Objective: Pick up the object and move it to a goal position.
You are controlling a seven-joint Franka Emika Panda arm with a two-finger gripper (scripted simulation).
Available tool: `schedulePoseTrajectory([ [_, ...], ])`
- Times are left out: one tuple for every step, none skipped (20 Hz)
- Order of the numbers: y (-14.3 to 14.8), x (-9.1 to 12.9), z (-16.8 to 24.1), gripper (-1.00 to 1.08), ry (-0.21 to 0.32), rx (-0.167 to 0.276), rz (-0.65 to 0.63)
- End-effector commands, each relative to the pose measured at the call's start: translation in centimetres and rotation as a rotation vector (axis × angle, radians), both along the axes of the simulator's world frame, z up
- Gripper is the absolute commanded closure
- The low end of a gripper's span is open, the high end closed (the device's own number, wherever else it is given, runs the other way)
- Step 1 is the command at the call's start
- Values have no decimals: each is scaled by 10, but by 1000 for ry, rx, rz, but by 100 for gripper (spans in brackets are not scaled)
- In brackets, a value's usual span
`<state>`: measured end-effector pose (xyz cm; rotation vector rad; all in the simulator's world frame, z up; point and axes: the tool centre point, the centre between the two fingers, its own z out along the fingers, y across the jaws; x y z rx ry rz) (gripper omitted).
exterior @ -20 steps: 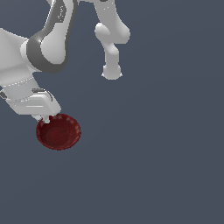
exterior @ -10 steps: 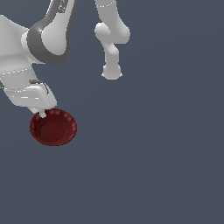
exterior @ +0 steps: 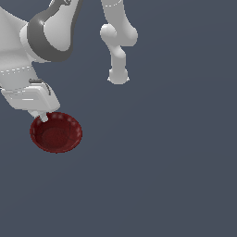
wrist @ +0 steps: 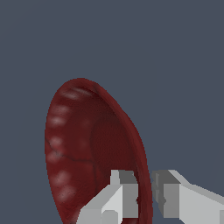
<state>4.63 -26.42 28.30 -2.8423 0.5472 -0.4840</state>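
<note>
The dark red bowl (exterior: 56, 133) with a scalloped, ribbed rim hangs at the exterior view's left, tilted, held by its rim. My gripper (exterior: 42, 116) is shut on that rim, just under the white hand. In the wrist view the bowl (wrist: 83, 148) fills the middle, seen nearly edge-on. My gripper (wrist: 145, 192) pinches the rim there, with one finger (wrist: 118, 192) inside the bowl and the other (wrist: 175, 194) outside it.
A plain dark grey-blue surface (exterior: 162, 162) lies all around. The arm's white links and its base (exterior: 118, 76) stand at the back of the exterior view, right of the bowl.
The gripper and the bowl have moved up and slightly to the exterior view's left. The grip on the rim has not changed.
</note>
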Motion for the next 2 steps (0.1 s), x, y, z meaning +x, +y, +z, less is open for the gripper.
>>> schedulePoseTrajectory([
  [2, 1, 8, 108, -3, -1, 0],
  [2, 1, 8, 108, -3, -1, 0],
])
